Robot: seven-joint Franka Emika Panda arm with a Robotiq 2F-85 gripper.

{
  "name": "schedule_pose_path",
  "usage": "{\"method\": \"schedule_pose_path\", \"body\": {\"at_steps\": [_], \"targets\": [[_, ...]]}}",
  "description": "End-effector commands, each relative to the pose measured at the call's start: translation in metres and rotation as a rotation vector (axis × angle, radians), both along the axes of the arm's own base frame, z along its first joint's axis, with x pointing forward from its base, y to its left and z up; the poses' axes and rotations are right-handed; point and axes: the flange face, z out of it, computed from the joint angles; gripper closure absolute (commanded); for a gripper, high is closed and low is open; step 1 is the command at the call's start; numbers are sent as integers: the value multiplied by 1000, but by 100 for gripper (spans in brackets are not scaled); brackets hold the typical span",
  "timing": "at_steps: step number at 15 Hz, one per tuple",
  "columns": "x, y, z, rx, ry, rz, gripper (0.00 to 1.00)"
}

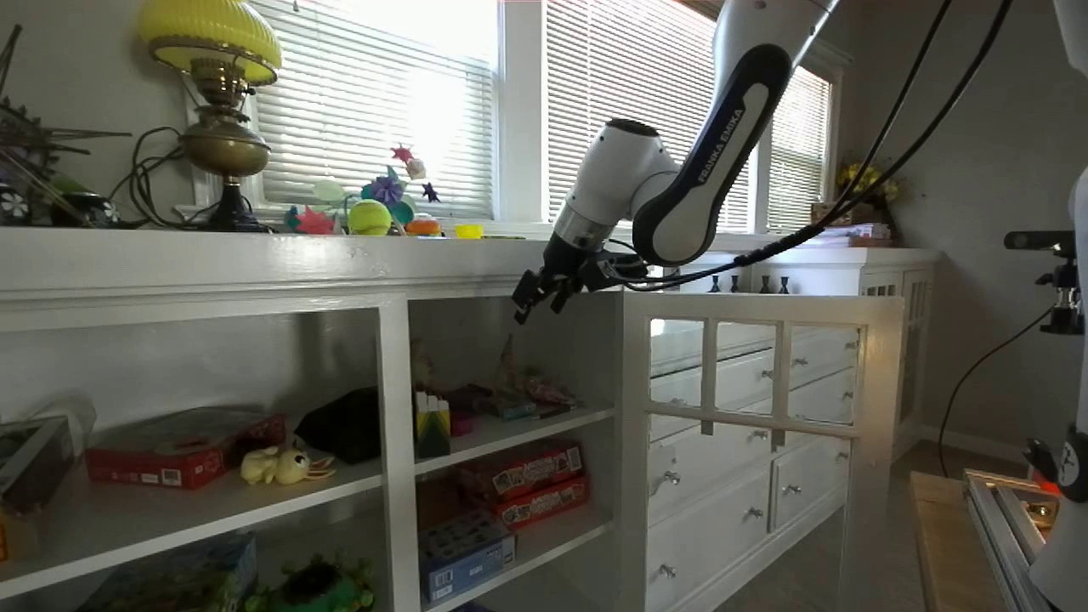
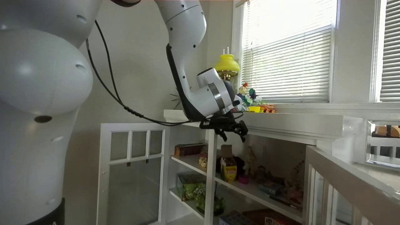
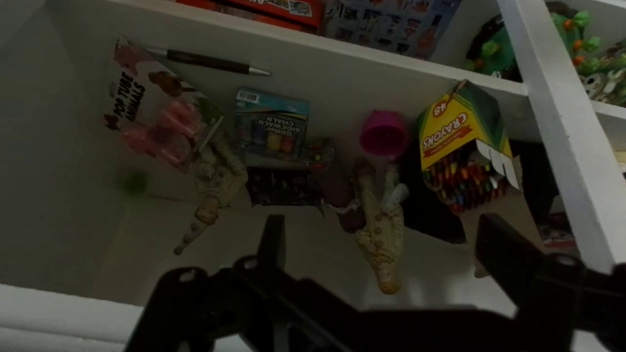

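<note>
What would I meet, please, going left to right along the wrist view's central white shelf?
White-and-pink Pop Tube Animals packet, blue sidewalk-chalk box, round magenta cup, yellow-and-green cardboard crayon box.

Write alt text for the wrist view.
Open, empty black fingers face a cabinet shelf, shown upside down. On it are an opened crayon box, a pink cup, pale figurines, a chalk box, a pen and a toy pack.

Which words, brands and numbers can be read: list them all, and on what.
"FRANKA EMIKA": robot arm
"48": crayon box
"CRAYONS": crayon box
"POP TUBE ANIMALS": toy pack
"Glitter SIDEWALK CHALK": chalk box
Too small or blurred: lettering on the stacked red boxes, blue box and elsewhere.
</note>
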Motion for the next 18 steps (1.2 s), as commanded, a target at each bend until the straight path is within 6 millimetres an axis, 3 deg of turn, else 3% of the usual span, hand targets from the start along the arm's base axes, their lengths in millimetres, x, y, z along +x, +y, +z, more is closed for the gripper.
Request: {"method": "schedule_pose_path", "body": {"at_steps": [1, 6, 13, 18], "targets": [[0, 0, 0, 0, 0, 0, 0], [2, -2, -5, 17, 1, -17, 0], [16, 13, -56, 56, -5, 65, 0], [46, 18, -81, 61, -75, 123, 0]]}}
